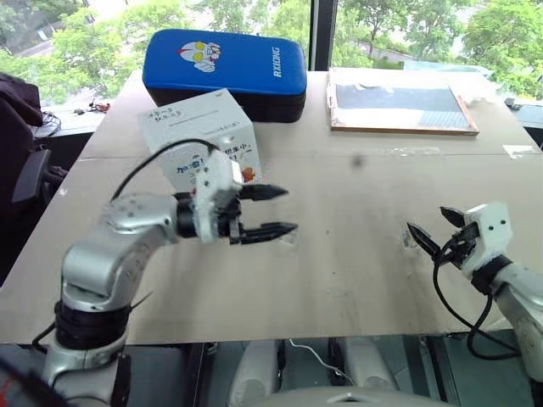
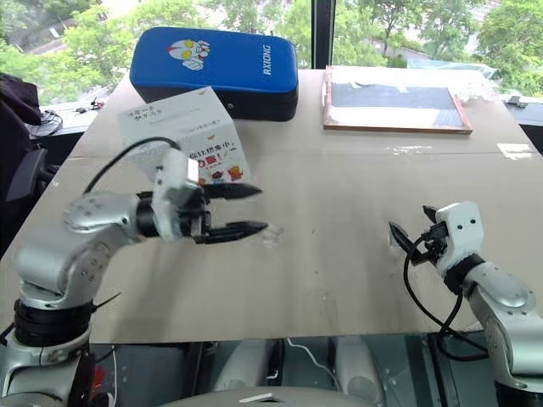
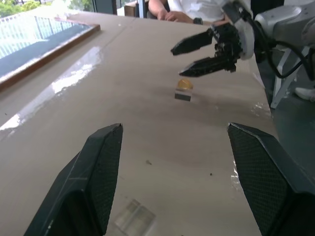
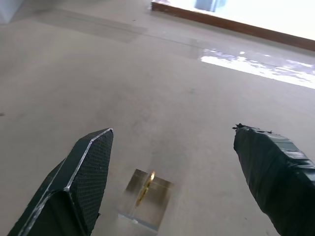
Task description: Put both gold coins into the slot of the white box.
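Table (image 1: 356,280): wide pale board. Blue padded case (image 1: 225,72) at the far edge, flat framed panel (image 1: 399,106) to its right.

White box (image 1: 199,140) sits just in front of the case, toward the robot's left. Its lettered top face carries the slot (image 1: 191,121), a thin dark line, facing up and unobstructed.

Left gripper (image 1: 265,212) hovers low near the box's front face, pointing right, fingers parted, carrying nothing. A clear plastic bit (image 3: 135,216) lies under it; no coin visible on it.

Right gripper (image 1: 434,227) hangs over the table's right side, well apart from the box, fingers spread, empty.

One gold coin (image 4: 146,186) stands on edge in a small clear holder (image 4: 147,199), directly between and just ahead of the right fingers. Second coin: cannot locate.

Judgement: step in hand is the right-side pick. Best to straddle the coin's two flat faces, close above the holder, and lift straight up so the holder stays put. Coin is thin and slick; an off-centre pinch would likely flick it away.
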Robot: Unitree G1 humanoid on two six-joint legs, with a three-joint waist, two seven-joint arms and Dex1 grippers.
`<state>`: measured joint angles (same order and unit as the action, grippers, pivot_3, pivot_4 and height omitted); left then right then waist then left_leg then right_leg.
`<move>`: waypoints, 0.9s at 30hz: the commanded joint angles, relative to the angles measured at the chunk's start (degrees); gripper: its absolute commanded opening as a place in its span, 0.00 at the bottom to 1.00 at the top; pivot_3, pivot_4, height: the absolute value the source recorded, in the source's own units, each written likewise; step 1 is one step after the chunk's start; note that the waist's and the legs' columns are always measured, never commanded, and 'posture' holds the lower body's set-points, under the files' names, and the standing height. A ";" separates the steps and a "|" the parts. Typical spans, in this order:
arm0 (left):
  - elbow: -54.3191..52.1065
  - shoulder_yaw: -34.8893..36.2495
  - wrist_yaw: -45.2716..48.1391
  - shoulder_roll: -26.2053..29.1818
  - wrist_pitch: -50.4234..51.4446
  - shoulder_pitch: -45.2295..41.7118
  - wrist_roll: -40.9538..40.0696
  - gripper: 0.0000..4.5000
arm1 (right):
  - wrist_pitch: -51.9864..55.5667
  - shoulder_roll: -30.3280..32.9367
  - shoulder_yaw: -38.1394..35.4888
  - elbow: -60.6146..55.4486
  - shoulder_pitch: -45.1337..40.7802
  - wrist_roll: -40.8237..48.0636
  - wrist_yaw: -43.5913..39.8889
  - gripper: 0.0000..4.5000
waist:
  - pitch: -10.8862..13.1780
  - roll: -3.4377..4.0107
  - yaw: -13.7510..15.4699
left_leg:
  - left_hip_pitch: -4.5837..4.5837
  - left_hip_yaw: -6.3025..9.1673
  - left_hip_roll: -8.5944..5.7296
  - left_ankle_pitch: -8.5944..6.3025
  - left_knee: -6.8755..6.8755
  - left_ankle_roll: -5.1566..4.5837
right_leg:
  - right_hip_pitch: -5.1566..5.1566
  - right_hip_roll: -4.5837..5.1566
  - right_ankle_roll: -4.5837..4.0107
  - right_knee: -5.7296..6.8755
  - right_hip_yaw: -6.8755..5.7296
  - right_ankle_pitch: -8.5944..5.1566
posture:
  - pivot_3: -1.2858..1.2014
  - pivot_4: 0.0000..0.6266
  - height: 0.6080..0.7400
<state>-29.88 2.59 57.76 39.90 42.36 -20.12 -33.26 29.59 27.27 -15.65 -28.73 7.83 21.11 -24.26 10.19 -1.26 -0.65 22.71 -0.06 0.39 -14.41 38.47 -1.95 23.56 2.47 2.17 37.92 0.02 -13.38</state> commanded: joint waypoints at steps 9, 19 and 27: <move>-1.41 -1.72 -3.15 1.18 -1.62 -0.68 0.03 0.77 | 0.37 -4.38 0.85 -1.38 2.23 0.96 2.29 0.88 | -0.01 0.01 0.05 | 0.06 -0.05 0.00 0.00 -0.08 0.00 | 0.07 -0.02 -0.01 -0.03 0.04 0.25 | 0.52 0.24 1.00; 2.41 -1.16 -2.82 2.87 -4.27 -1.91 1.20 0.77 | 2.01 -4.14 2.48 -1.34 1.94 1.34 2.08 0.01 | -0.01 0.00 0.05 | 0.08 -0.05 -0.01 -0.01 -0.10 0.00 | 0.08 -0.02 0.02 -0.08 0.01 0.20 | 0.52 0.24 1.00; 3.23 -1.20 -6.34 -0.79 -4.00 -3.34 0.32 0.77 | 4.81 -7.08 -0.28 -3.41 -2.08 9.80 2.99 0.01 | -0.01 0.01 0.00 | 0.08 -0.05 -0.01 -0.01 -0.10 0.00 | 0.08 -0.02 0.05 -0.08 0.01 0.21 | 0.52 0.24 1.00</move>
<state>-26.11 0.42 53.18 39.94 38.76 -21.85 -31.79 33.47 21.06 -13.49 -28.86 7.29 26.34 -21.88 10.19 -1.26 -0.66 22.80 -0.10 0.39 -14.42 38.38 -1.95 23.63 2.45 2.22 37.84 0.03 -13.17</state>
